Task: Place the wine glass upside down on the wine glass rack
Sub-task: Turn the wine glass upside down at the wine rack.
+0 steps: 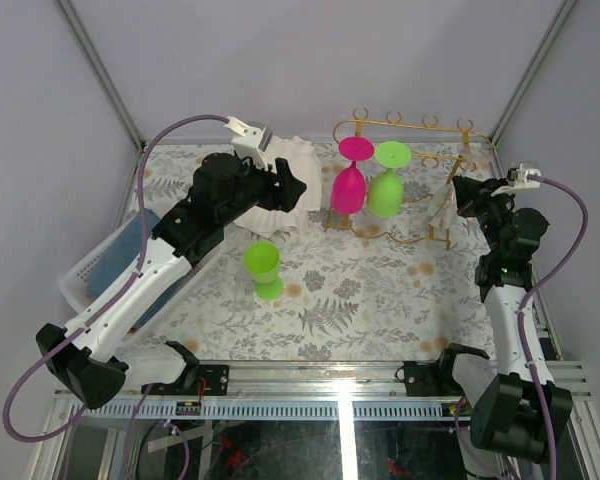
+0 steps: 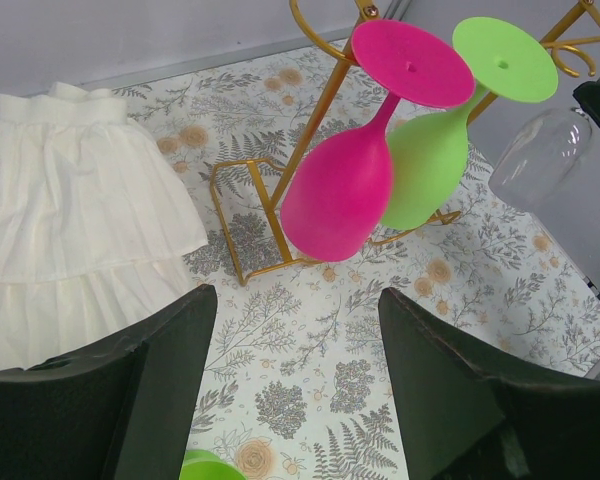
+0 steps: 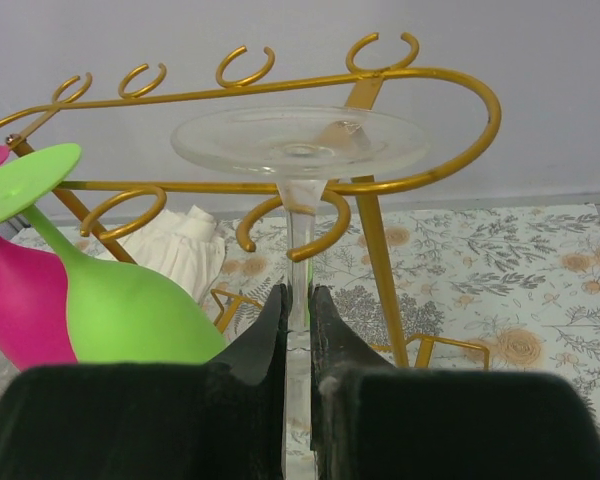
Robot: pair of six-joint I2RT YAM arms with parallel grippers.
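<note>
Over floral table [image 3: 540, 300], right gripper [image 3: 298, 296] fingers [image 3: 264, 338] pinch wine glass [image 3: 300, 140] stem.

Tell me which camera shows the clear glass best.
The right wrist view: the clear wine glass is central, stem pinched by the right end effector, foot at the gold rack. Left wrist shows only its bowl; top view, a faint shape.

No legible text, label, brand, number or sign on the wine glass rack [image 1: 420, 123], the wine glass [image 3: 300, 142] or the table [image 1: 380, 300].
</note>
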